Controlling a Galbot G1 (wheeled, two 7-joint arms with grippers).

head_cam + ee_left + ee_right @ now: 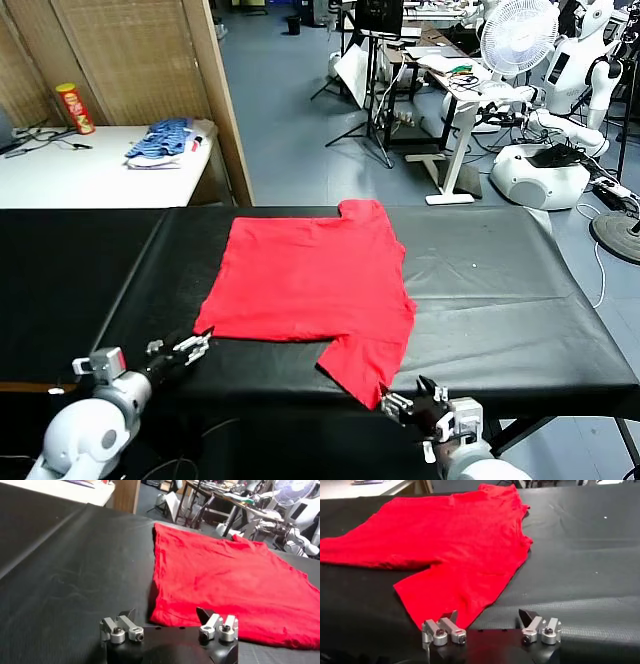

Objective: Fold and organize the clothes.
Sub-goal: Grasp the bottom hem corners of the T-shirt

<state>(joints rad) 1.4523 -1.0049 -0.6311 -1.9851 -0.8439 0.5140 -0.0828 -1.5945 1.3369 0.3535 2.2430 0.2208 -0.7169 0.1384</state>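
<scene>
Starting at the jaws: both sets spread wide and empty, left gripper (196,345) just beside the near left corner of the red T-shirt (310,280), right gripper (412,404) just off the tip of the near sleeve (451,592). Shirt spread flat, plain side up, mid-bench, collar toward the right. For a clean pinch, approach low along the cloth, slide one finger under the hem at each point, close on a single layer only, and lift both sides together to avoid twisting. Near sleeve lying close to the bench (520,300) front edge, so little room behind; wide open black surface to the right for carrying the fold over.
</scene>
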